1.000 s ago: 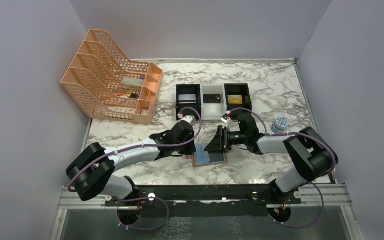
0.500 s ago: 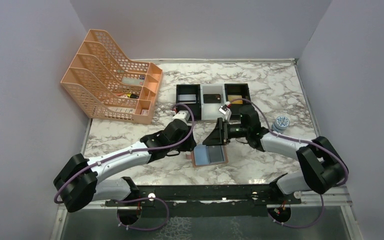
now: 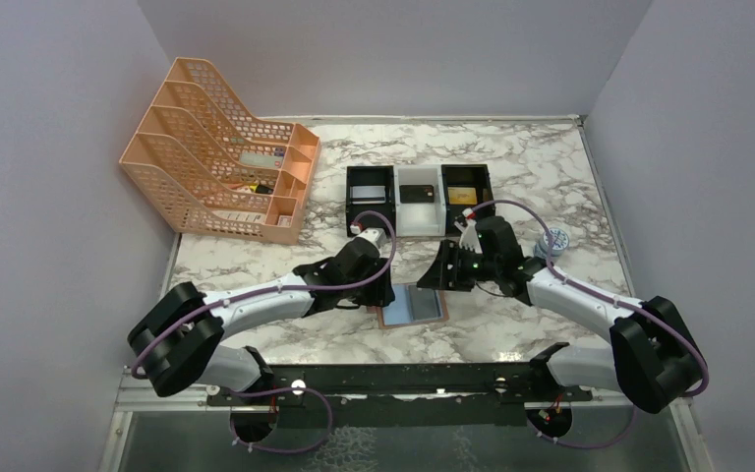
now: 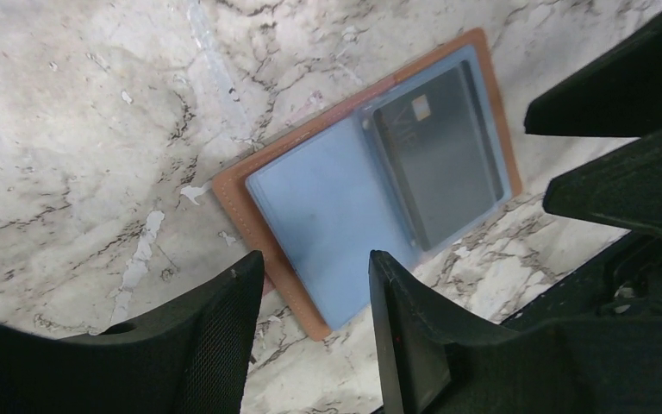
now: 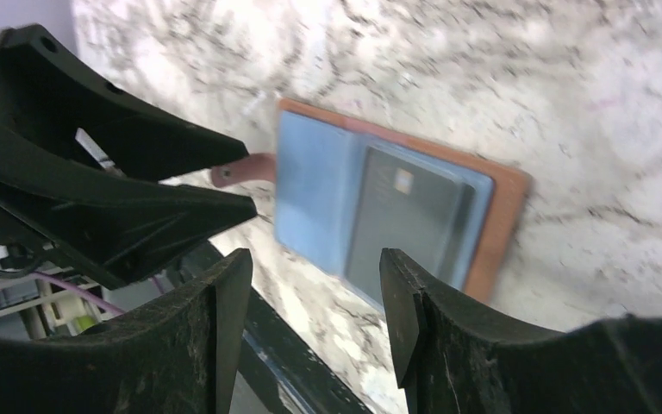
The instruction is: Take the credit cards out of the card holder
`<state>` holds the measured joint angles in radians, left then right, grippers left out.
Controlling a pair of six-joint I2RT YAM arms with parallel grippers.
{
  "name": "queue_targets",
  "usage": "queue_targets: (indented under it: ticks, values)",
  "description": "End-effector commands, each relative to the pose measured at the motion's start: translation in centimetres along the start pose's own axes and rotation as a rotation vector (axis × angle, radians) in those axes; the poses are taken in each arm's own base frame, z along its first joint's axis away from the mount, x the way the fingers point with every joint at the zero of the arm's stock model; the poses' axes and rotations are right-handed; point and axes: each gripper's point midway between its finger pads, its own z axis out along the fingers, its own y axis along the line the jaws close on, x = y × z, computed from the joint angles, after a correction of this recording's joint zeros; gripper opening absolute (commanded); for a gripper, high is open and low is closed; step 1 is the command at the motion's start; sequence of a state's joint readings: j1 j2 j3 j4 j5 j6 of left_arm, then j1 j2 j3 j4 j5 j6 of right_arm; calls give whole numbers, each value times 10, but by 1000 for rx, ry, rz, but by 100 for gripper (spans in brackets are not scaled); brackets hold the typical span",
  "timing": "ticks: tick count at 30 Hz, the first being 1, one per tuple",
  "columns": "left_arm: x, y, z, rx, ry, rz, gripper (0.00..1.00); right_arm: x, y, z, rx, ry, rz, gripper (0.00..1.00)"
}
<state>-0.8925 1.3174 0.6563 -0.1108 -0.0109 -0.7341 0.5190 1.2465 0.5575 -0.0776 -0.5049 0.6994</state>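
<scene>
My left gripper (image 4: 316, 259) is wide open with nothing in it. In the left wrist view its two fingers (image 4: 215, 345) rise from the bottom edge and bracket the lower corner of the card holder (image 4: 319, 207), and I cannot tell whether they touch the leather. The holder lies spread flat on the marble table (image 4: 69, 129), running from lower centre to the upper right, pale blue lining up. A dark grey card (image 4: 440, 164) sits in the pocket of its upper-right half, a small pale chip showing near the card's top.

My right gripper (image 5: 315, 259) is likewise spread apart and empty, its fingers (image 5: 465, 362) coming up from the bottom of the right wrist view beneath the holder. There the brown side tab (image 5: 241, 168) juts from the holder's left edge, toward my left gripper's black fingers at the left of the frame.

In the top view the holder lies at centre frame, with my left gripper just to its left and my right gripper at its upper right. Above it stands a row of trays: the white tray (image 3: 419, 221) holds a dark card (image 3: 418, 194), and the black tray (image 3: 490, 187) to its right holds a gold card (image 3: 460, 195). An orange mesh rack (image 3: 221, 147) fills the upper left
</scene>
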Motion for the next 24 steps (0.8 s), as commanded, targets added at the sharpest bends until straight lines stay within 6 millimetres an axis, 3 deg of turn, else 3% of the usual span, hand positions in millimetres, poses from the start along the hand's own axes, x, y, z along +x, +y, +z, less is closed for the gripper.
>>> queue_targets:
  ticks: [1,13,24]
  values:
    - [5,-12,10,39,54,28,50,17,-23,-2,86,23,-4,56]
    - [20,5,20,-29,108,50,40,39,-34,3,77,94,22,54]
    - [26,6,23,-28,134,63,31,51,-46,10,97,134,49,54]
